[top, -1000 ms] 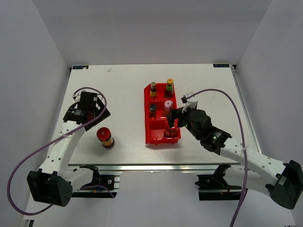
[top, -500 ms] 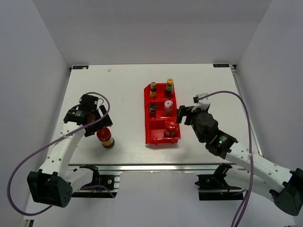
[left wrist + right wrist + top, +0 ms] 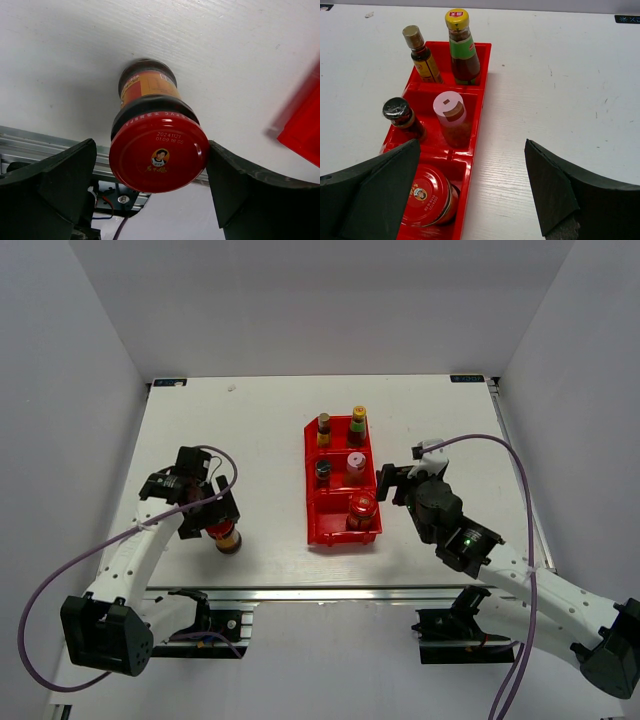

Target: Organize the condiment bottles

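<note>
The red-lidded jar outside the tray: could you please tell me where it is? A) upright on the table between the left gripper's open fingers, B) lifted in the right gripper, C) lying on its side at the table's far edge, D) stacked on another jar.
A: the red-lidded jar stands upright on the table, with the open left gripper flanking it.

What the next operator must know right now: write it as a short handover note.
Left gripper: open, fingers either side of the loose red-lidded jar on the table, not clamped.
Right gripper: open, empty, just right of the red tray.
Done: in the tray, yellow-capped bottle and gold-capped bottle far; pink-capped bottle and dark-capped bottle middle; second red-lidded jar near.
Left: grasp the loose jar, put it in the tray, probably beside its twin.
</note>
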Controlling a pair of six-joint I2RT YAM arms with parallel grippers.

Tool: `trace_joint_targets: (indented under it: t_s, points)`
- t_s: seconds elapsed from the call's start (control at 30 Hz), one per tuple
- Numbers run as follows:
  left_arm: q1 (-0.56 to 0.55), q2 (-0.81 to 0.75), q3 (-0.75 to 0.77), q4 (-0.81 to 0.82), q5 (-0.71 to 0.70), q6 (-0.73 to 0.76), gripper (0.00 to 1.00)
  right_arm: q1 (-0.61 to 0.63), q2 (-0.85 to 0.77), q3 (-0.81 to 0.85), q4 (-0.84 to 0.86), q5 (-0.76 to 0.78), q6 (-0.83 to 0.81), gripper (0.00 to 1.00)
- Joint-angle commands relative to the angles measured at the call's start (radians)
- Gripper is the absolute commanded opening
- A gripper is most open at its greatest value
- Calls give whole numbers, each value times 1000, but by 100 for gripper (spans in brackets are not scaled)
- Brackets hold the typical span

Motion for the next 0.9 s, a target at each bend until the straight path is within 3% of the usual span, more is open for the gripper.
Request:
trace_joint_targets:
  t_s: [0.0,0.1,0.13,0.2,0.37,0.5,0.7,0.87]
  points:
    - [4,-5,3,15,19,8,96,-2,-15,-12,42,31,8,89]
    - [4,7,1,25,28,11,88,-2,-18,-13,39,35,8,89]
    - [5,11,1,27,27,11,79,-2,-21,-16,38,37,10,89]
    - [4,24,6,27,33,13,71,-2,-29,-21,38,41,10,89]
    - [4,25,26,42,74,31,60,-4,-42,-30,44,38,11,89]
    - [4,8,52,81,197,43,42,-2,-44,-30,52,38,5,89]
    - [-4,10,83,151,333,57,33,-2,-47,-32,47,52,2,89]
    - [-59,56,167,142,306,60,26,-4,-70,-44,50,67,5,89]
